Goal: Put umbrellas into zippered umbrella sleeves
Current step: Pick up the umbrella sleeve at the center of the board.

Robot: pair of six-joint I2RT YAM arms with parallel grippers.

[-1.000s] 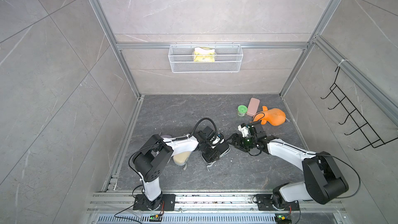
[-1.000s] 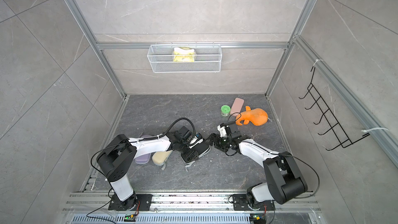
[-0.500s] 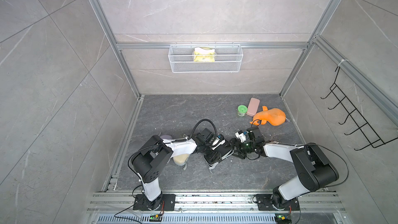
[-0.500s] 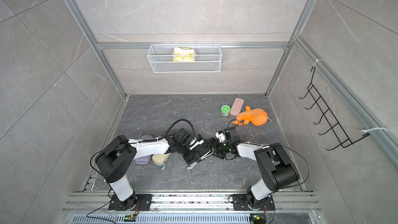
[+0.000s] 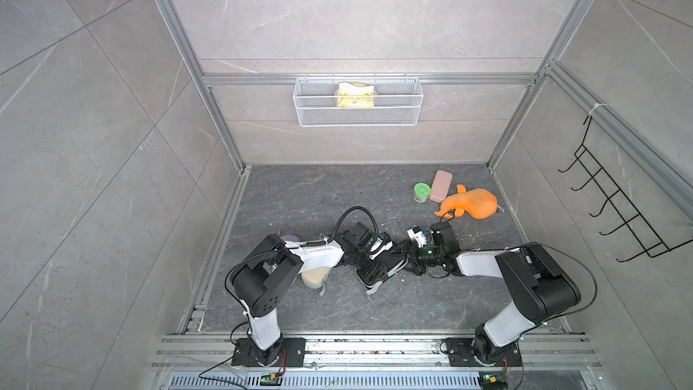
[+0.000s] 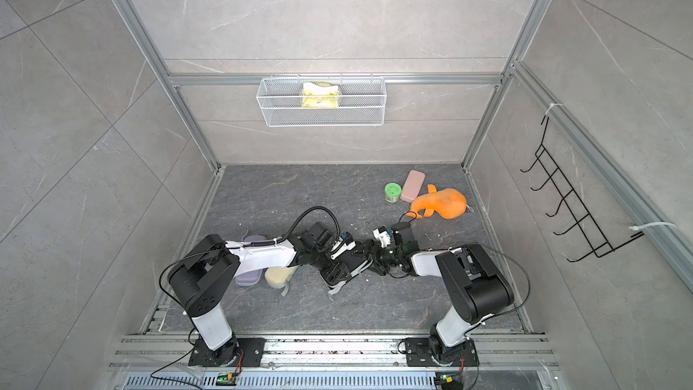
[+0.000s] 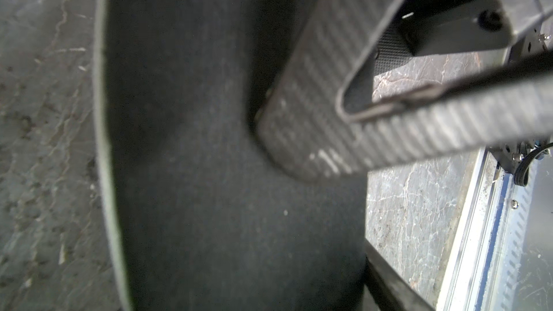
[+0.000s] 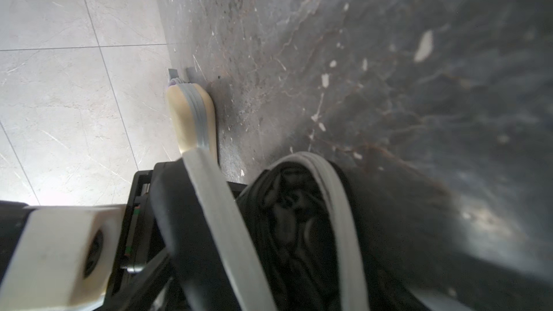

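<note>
Both arms were stretched low over the middle of the counter [image 5: 337, 189], where the black sleeve [image 5: 376, 276] lay with its grey strap [image 5: 371, 291] trailing toward the near edge. The left end effector [image 5: 369, 262] sat right on top of that sleeve. The sleeve's dark outside filled the left wrist view [image 7: 209, 175], and I could not tell whether the jaws were pinching it. The right end effector [image 5: 404, 256] was at the sleeve's other end with its jaws spread wide, any contact hidden. In the right wrist view the black umbrella [image 8: 293, 234] sat bundled inside the sleeve's grey-edged opening. The cream sleeve [image 5: 314, 276] lay partly under the left forearm [image 5: 318, 255] and looked closed, with the lilac sleeve [image 6: 249, 275] just beside it toward the left wall. An orange plush [image 5: 472, 204], a pink case [image 5: 440, 185] and a green jar [image 5: 422, 193] sat together near the far right corner, the plush just behind the right end effector.
</note>
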